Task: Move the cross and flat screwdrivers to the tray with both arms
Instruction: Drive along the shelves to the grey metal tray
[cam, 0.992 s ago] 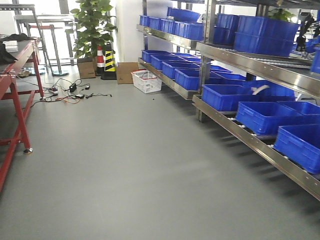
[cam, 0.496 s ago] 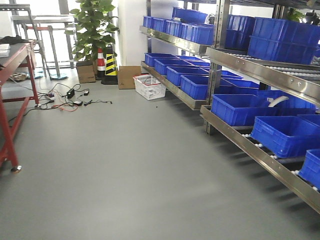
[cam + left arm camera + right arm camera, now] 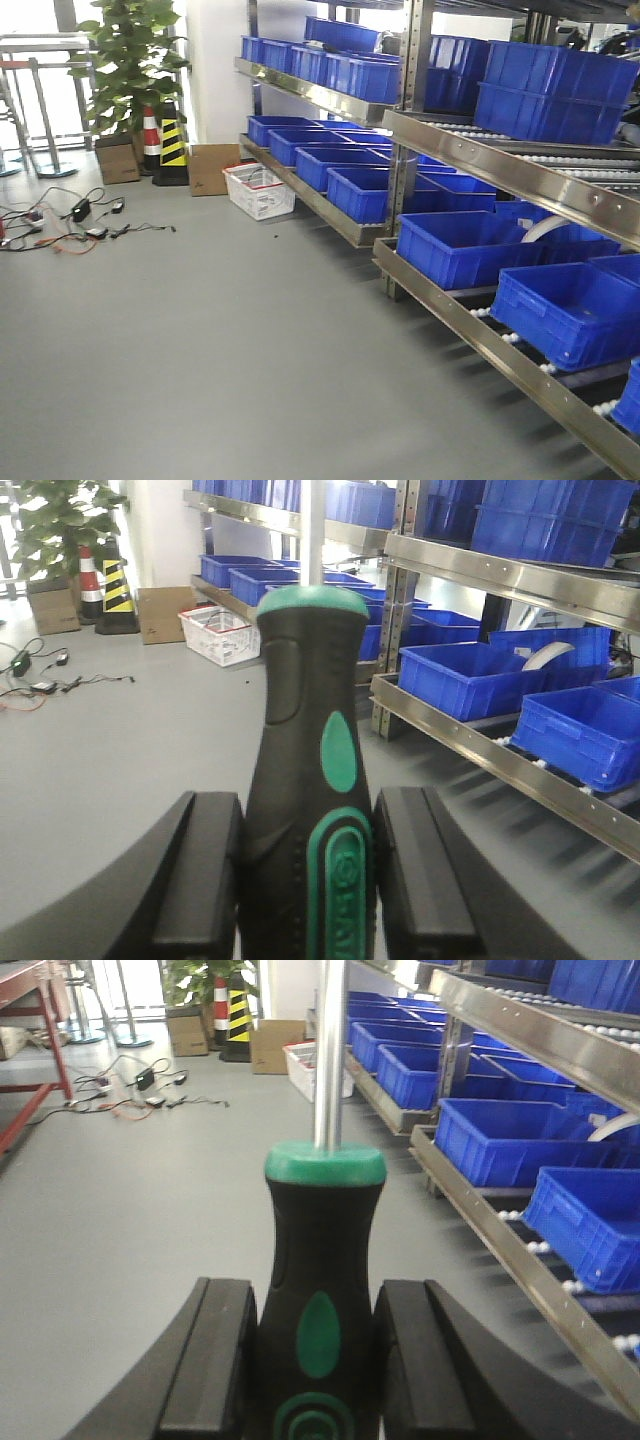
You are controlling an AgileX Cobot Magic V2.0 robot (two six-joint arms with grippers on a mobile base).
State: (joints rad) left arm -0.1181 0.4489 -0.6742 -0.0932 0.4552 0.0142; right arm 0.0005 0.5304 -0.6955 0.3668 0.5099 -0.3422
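Note:
In the left wrist view a black-and-green screwdriver (image 3: 310, 760) stands between the two black fingers (image 3: 200, 880), and my left gripper (image 3: 312, 865) is shut on its handle; the silver shaft runs up out of the frame. In the right wrist view a second black-and-green screwdriver (image 3: 322, 1260) sits the same way, with my right gripper (image 3: 318, 1355) shut on its handle and the shaft pointing up. Which one is cross and which flat cannot be told. The tray is out of view. Neither arm shows in the front-facing view.
A metal rack (image 3: 520, 170) with several blue bins (image 3: 460, 245) runs along the right. A white basket (image 3: 258, 190), a cardboard box (image 3: 210, 168), a traffic cone (image 3: 150, 135), a plant (image 3: 125, 60) and floor cables (image 3: 70, 225) lie at the back left. Grey floor (image 3: 220, 360) fills the middle.
The front view has swung to the right: the red table has left the frame and the rack and bins have shifted and grown closer.

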